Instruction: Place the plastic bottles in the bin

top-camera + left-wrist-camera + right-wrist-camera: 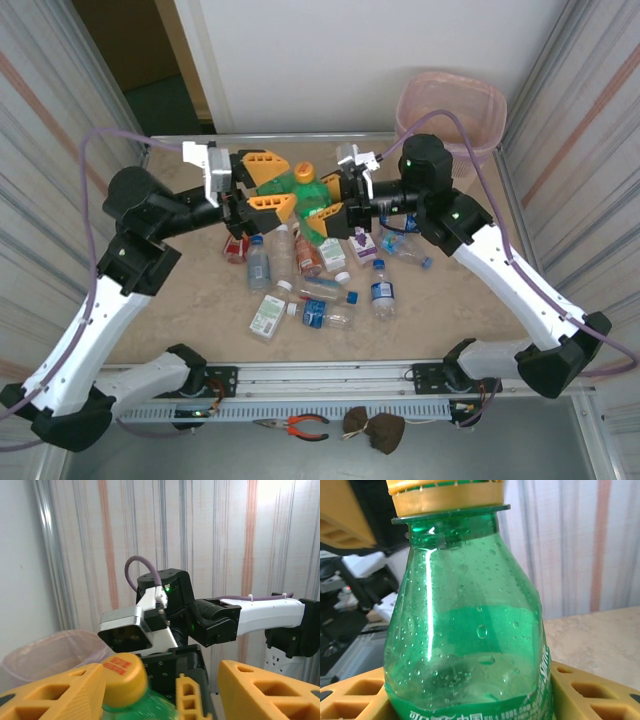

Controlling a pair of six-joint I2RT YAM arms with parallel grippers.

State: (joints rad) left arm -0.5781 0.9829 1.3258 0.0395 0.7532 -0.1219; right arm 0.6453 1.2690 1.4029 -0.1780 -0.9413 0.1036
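A green plastic bottle (312,197) with a yellow-orange cap (304,172) hangs above the table between both arms. My right gripper (328,198) is shut on its body, and the yellow fingers (590,690) press its lower sides (470,645). My left gripper (287,184) stands open around the cap end. In the left wrist view the cap (122,677) lies against the left finger (50,692), with a wide gap to the other. Several more bottles (300,270) lie on the table below. The pale pink bin (490,100) stands at the far right corner.
The right arm's wrist (210,615) faces my left camera, with the bin's rim (45,650) at its left. Striped curtains close both sides. Pliers (300,427) and a dark object (375,428) lie on the front ledge.
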